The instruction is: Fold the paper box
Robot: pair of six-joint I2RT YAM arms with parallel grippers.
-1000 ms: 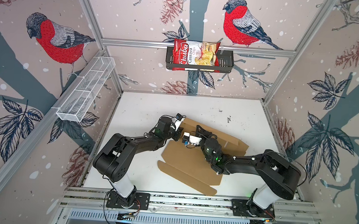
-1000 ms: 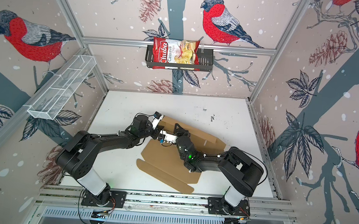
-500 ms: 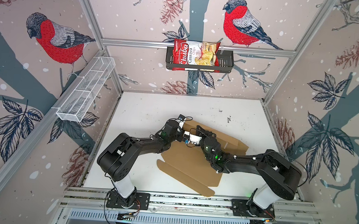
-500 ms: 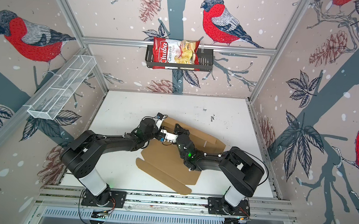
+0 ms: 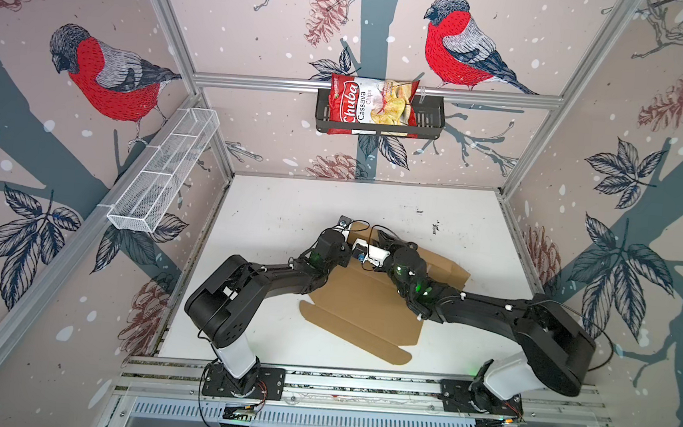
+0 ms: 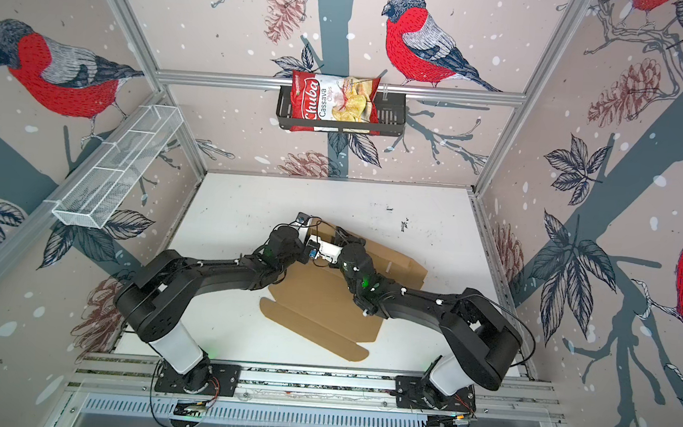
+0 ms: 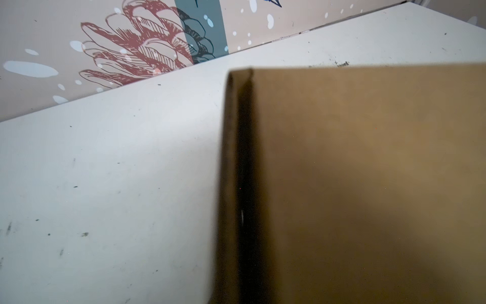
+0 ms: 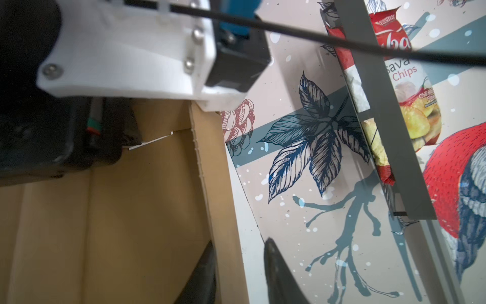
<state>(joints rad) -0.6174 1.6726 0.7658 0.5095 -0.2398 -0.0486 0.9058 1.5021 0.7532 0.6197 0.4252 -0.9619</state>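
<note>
The paper box (image 5: 362, 303) (image 6: 324, 305) is a flat brown cardboard sheet lying on the white table (image 5: 289, 219), with its far-left flap raised. In both top views the two grippers meet at that flap. My left gripper (image 5: 353, 240) (image 6: 312, 237) is shut on the flap. In the left wrist view the cardboard (image 7: 355, 171) stands upright and hides the fingers. My right gripper (image 5: 383, 239) (image 8: 239, 276) is open and straddles the flap's edge (image 8: 210, 171). One of its fingers (image 8: 278, 273) stands clear of the card.
A red chips bag (image 5: 371, 106) sits in a black basket (image 5: 430, 121) on the back wall. A white wire basket (image 5: 163, 175) hangs on the left wall. Aluminium rails (image 5: 360, 380) run along the front edge, and both arm bases stand on them.
My right gripper has opened from shut on the flap's edge. My left gripper has hardly moved.
</note>
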